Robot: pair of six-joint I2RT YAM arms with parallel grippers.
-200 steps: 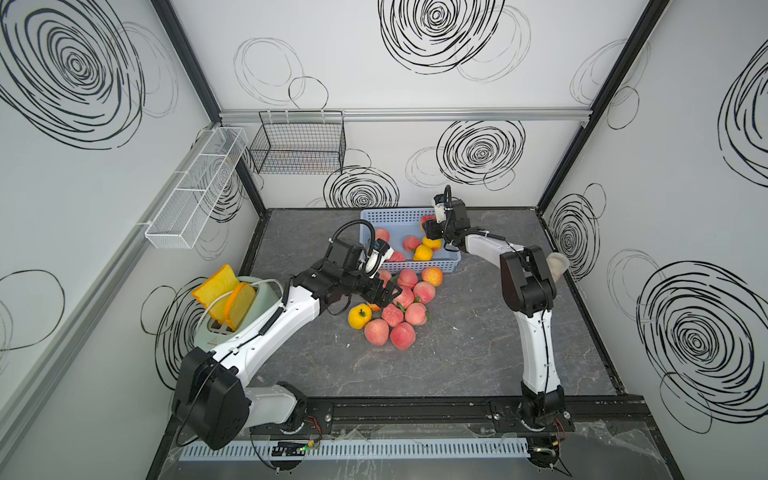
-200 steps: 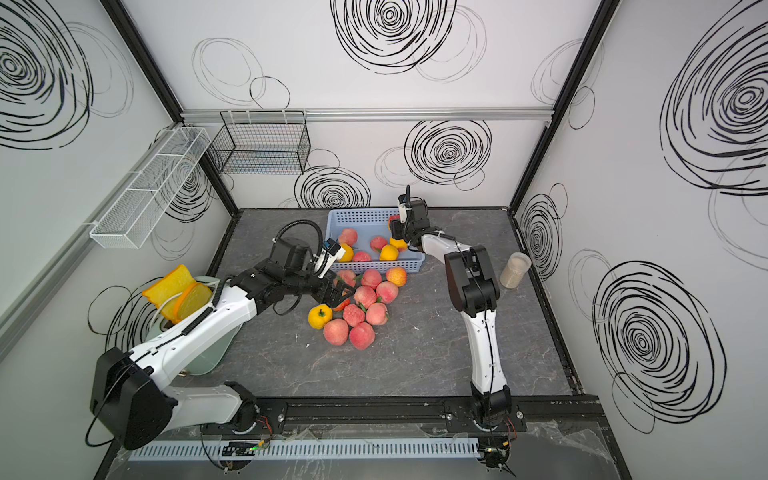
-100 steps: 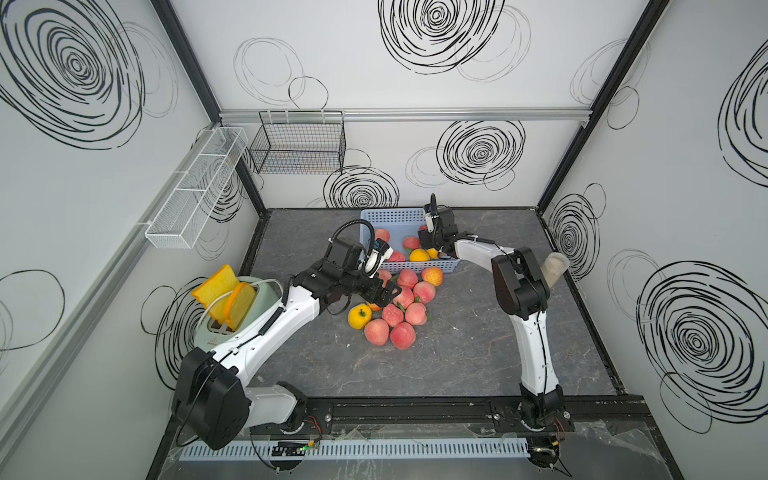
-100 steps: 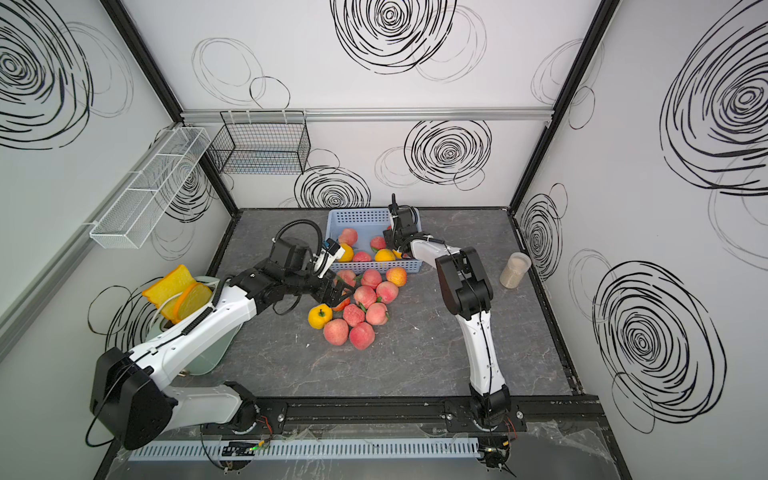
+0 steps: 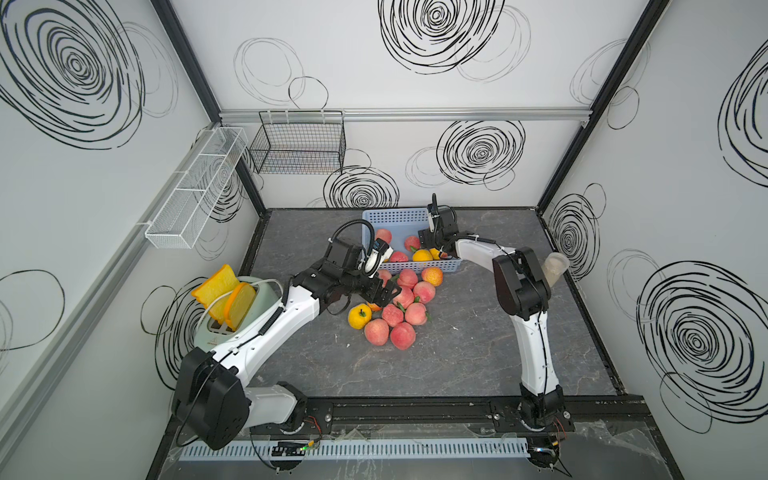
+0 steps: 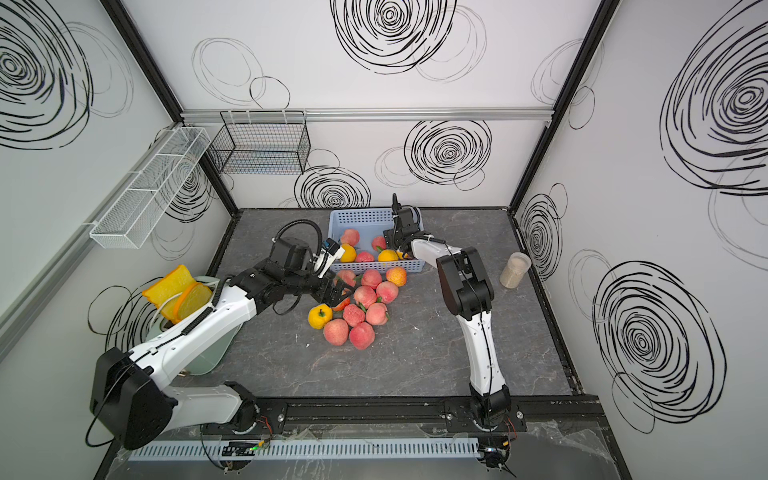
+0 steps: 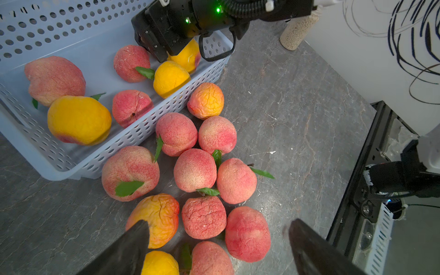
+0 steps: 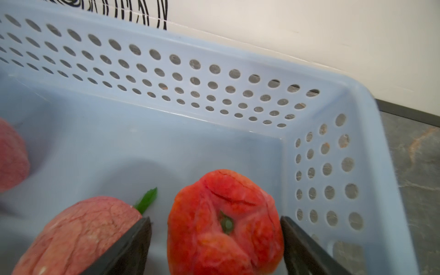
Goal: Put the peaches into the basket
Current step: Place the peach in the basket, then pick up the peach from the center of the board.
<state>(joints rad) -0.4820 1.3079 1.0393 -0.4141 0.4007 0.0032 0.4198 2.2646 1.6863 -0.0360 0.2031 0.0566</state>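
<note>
Where the right gripper reaches down into the basket, we record its jaws as spread and gripping nothing.

- Between those jaws: one deep red peach on the basket floor. There is a clear gap to one finger. The other finger is at the fruit's edge, and we cannot tell whether it touches.
- Just outside the jaws, beside the gapped finger: one pink peach with a green leaf.

The left gripper has its jaws wide apart and holds nothing. It is poised over the heap of peaches on the table. We cannot tell whether the jaws touch any fruit.

- Between these jaws: one wrinkled pink-red peach.
- At one fingertip, partly covered by it: one orange-blushed peach.
- Beyond the jaws towards the basket: the rest of the heap. We count eleven loose fruits in all, the farthest lying against the basket's near wall.
- Past that wall, inside the basket: at least six more peaches, three pink and three yellow, in the left wrist view.

A jar stands well apart from both pairs of jaws.
</note>
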